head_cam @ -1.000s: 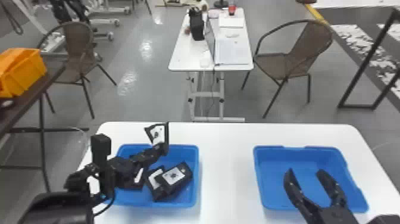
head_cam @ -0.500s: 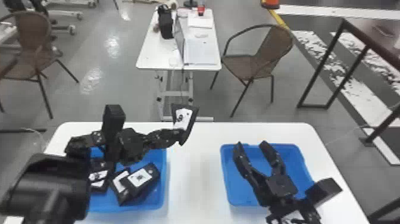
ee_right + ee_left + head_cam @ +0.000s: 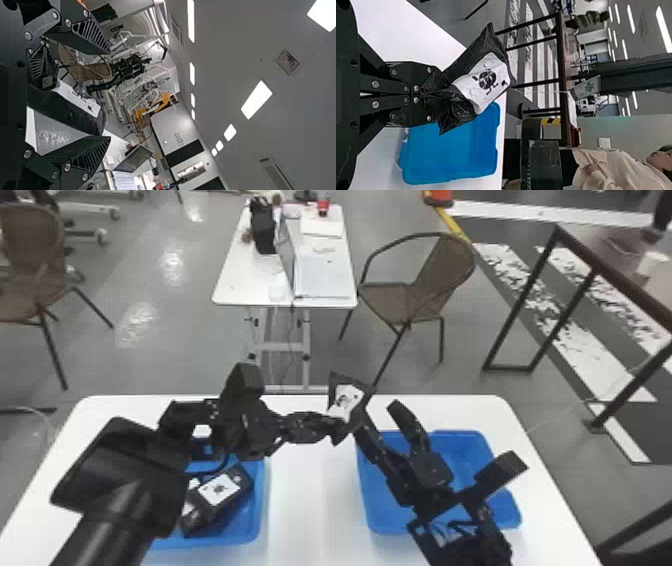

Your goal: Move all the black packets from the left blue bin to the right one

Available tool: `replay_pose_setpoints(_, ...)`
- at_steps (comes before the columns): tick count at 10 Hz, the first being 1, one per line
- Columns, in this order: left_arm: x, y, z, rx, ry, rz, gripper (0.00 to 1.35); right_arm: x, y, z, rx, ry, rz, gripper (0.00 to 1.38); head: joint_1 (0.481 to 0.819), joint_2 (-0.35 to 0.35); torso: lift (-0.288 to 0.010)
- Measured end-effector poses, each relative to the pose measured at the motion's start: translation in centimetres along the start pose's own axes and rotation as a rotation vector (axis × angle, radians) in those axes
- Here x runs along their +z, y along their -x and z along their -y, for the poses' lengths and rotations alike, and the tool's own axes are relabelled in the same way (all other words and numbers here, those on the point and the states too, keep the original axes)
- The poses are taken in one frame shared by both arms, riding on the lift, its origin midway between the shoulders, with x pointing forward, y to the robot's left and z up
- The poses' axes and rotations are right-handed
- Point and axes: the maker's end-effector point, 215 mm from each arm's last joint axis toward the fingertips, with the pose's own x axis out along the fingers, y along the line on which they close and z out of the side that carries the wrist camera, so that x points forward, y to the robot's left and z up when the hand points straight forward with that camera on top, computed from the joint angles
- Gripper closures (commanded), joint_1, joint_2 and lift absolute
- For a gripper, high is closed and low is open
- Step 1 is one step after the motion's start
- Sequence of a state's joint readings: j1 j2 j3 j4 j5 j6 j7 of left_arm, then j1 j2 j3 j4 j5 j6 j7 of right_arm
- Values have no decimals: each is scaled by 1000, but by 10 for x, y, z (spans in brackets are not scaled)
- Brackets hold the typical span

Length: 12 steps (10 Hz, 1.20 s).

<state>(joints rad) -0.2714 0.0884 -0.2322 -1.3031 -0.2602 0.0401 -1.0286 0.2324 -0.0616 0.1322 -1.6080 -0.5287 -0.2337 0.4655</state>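
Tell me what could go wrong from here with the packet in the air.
The left hand pinches the packet near one edge, so it might twist or slip.
The right hand stands open beside it; closing unevenly could knock it loose.
The packet is up beyond the right bin, not over it, so a drop would probably miss.
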Motion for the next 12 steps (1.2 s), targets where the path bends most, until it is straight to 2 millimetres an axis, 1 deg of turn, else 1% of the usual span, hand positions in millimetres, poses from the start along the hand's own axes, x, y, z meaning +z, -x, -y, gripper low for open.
replay_pose_setpoints(2, 19, -20, 11, -52, -14, 34, 1211, -5, -19, 2, 28, -25, -5, 275, 695, -146, 0)
replay_pose_setpoints(3, 24, -28, 18, -73, -14, 45, 1211, -8, -26, 7, 29, -25, -10, 274, 695, -152, 0)
replay_pose_setpoints(5, 29, -36, 30, -99, 2, 66, 1211, -13, -34, 19, 13, -23, -14, 277, 695, -172, 0)
replay_pose_setpoints(6, 30, -39, 34, -107, 1, 67, 1211, -14, -35, 26, -2, -16, -6, 269, 695, -181, 0)
replay_pose_setpoints(7, 30, -39, 34, -108, 1, 67, 1211, -9, -32, 38, -34, 3, 11, 245, 695, -188, 0)
replay_pose_setpoints(8, 26, -38, 34, -106, 7, 63, 1211, -2, -27, 52, -72, 23, 29, 233, 695, -203, 0)
replay_pose_setpoints(10, 21, -34, 33, -100, 14, 58, 1211, 13, -18, 71, -114, 58, 49, 231, 695, -227, 0)
replay_pose_setpoints(11, 21, -31, 31, -92, 16, 60, 1211, 13, -14, 78, -130, 58, 48, 233, 695, -232, 0)
replay_pose_setpoints(12, 23, -29, 30, -87, 25, 70, 1211, 5, -12, 82, -140, 41, 29, 225, 695, -232, 0)
